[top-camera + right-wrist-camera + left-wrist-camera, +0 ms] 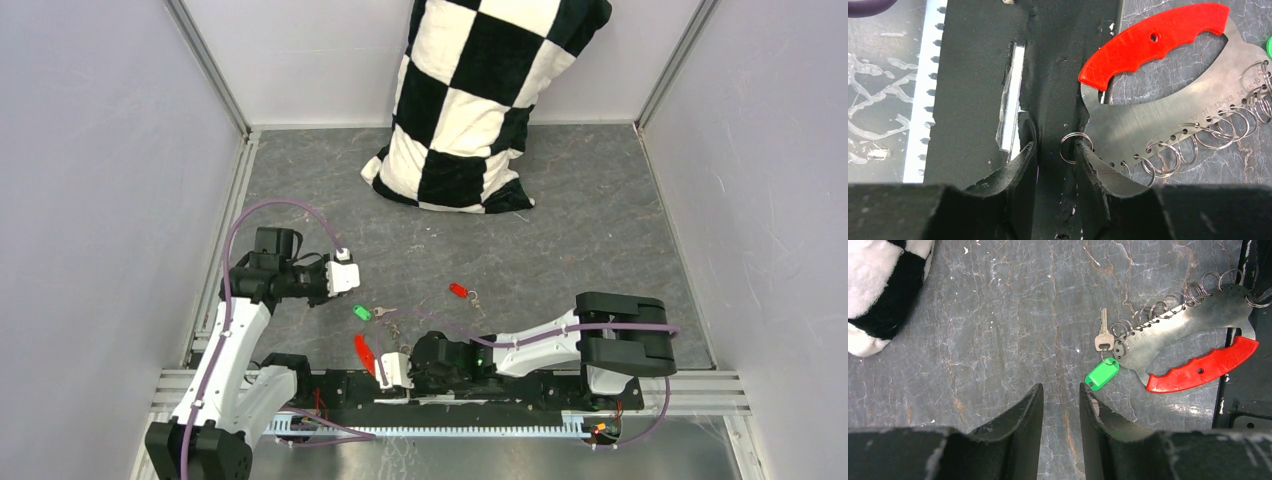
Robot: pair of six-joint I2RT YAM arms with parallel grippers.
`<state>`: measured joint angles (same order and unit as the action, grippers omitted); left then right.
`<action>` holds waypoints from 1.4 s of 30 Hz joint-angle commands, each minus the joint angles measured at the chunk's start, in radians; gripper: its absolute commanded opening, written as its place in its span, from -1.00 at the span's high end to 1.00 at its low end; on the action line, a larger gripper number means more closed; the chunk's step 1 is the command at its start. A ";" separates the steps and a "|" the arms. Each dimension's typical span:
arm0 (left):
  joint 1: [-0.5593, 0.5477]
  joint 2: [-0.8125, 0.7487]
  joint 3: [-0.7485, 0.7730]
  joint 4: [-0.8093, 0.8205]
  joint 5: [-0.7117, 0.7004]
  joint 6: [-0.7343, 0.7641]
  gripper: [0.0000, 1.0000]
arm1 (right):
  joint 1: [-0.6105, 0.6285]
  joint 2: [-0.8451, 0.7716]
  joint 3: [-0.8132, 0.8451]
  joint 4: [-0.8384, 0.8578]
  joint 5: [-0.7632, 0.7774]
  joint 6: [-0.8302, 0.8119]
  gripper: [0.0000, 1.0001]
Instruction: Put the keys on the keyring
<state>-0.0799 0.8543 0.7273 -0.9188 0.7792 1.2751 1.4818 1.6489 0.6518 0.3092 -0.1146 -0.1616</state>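
Grey stone-look tabletop [600, 240] fills the floor between pale walls. At the near edge, the right gripper [1055, 152] is low over a black strip [973, 100]. Its fingers are a little apart, and an end ring of the keyring [1148, 115] sits in the gap by one finger. The keyring lies flat, with its red handle toward the left. Just past it is the green key [1102, 374], touching its far end. The left gripper [1061, 405] hangs near the green key, fingers apart, holding nothing. The red key [460, 290] lies alone mid-table. A checkered pillow [470, 100] leans at the far edge.
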 commanded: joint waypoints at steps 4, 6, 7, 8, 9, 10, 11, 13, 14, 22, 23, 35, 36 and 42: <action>0.004 -0.032 0.027 -0.034 0.021 0.004 0.21 | -0.049 0.041 0.027 -0.047 0.154 0.008 0.33; 0.005 -0.038 0.017 -0.043 0.020 0.021 0.21 | -0.062 0.030 0.017 -0.035 0.174 0.012 0.31; 0.004 -0.042 0.013 -0.044 0.019 0.022 0.21 | -0.066 0.027 0.011 -0.026 0.181 0.013 0.27; 0.005 -0.045 0.010 -0.043 0.020 0.024 0.21 | -0.071 0.024 0.008 -0.013 0.183 0.015 0.22; 0.005 -0.047 0.007 -0.043 0.020 0.027 0.21 | -0.078 0.023 0.008 -0.004 0.179 0.018 0.19; 0.005 -0.048 0.007 -0.043 0.021 0.028 0.21 | -0.087 0.024 0.010 0.002 0.171 0.022 0.18; 0.004 -0.045 0.005 -0.042 0.020 0.030 0.21 | -0.100 0.027 0.012 0.012 0.161 0.026 0.17; 0.005 -0.041 0.006 -0.043 0.018 0.031 0.21 | -0.131 0.032 0.014 0.029 0.128 0.035 0.16; 0.005 -0.039 0.007 -0.043 0.017 0.029 0.21 | -0.147 0.035 0.015 0.037 0.118 0.039 0.16; 0.004 -0.030 0.000 -0.029 0.000 0.043 0.21 | -0.221 0.062 0.022 0.061 0.019 0.057 0.15; 0.004 -0.029 0.000 -0.029 0.001 0.042 0.21 | -0.221 0.056 0.019 0.061 0.018 0.055 0.15; 0.005 -0.070 0.000 -0.074 0.011 0.038 0.21 | -0.220 0.028 0.020 0.091 0.067 0.047 0.23; 0.005 -0.073 0.000 -0.085 0.012 0.046 0.21 | -0.220 0.032 0.022 0.093 0.073 0.044 0.28; 0.005 -0.099 0.017 -0.163 0.032 0.092 0.18 | -0.220 0.044 0.021 0.087 0.105 0.048 0.77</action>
<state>-0.0799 0.7815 0.7265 -1.0080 0.7776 1.2884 1.2713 1.6859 0.6689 0.3870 -0.0845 -0.0975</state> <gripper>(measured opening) 0.397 0.194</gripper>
